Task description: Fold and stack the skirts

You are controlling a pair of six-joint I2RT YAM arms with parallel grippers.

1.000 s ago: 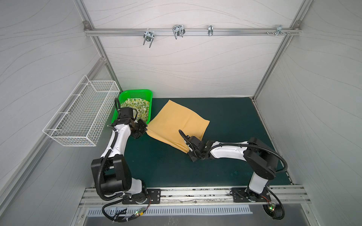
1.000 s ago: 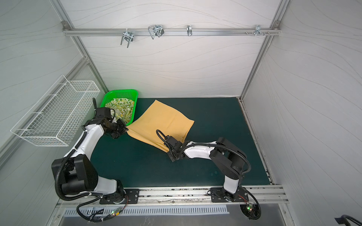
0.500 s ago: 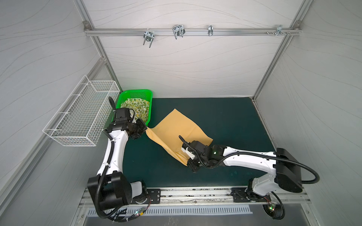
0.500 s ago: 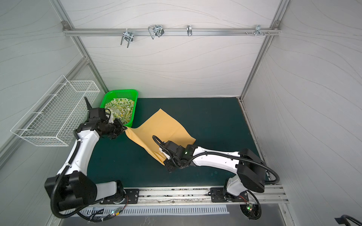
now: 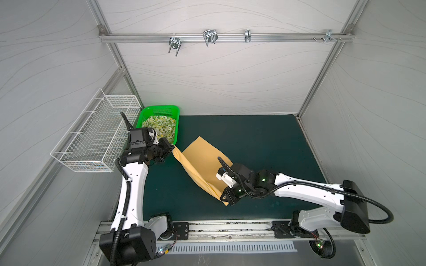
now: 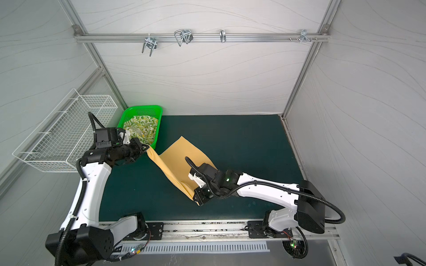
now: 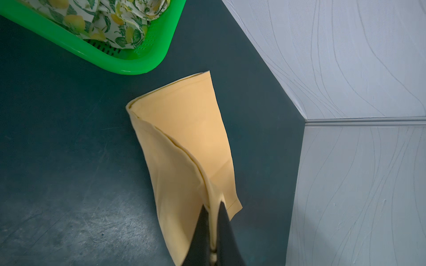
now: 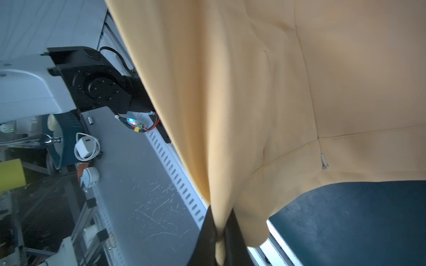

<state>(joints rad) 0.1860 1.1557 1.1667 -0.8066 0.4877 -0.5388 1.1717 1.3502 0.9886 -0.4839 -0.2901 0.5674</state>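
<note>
Left hand [image 5: 171,147]: I am pinching one corner of the yellow skirt [image 5: 202,161], fingers shut tight on the cloth. Right hand [image 5: 226,200]: I am clamping the other end of the same edge, also fully closed on fabric. I am holding that edge lifted and stretched between both hands, while the rest of the skirt is lying on the tabletop [image 5: 265,142] beyond my hands, toward the back wall. My read is that I am carrying the edge over for a fold. Gripping two corners is probably what is stopping the cloth from bunching or twisting. The lemon skirt [image 5: 161,123] is sitting crumpled in the green basket [image 5: 159,109], just behind my left hand, out of the way until its turn. Nothing is stacked yet.
</note>
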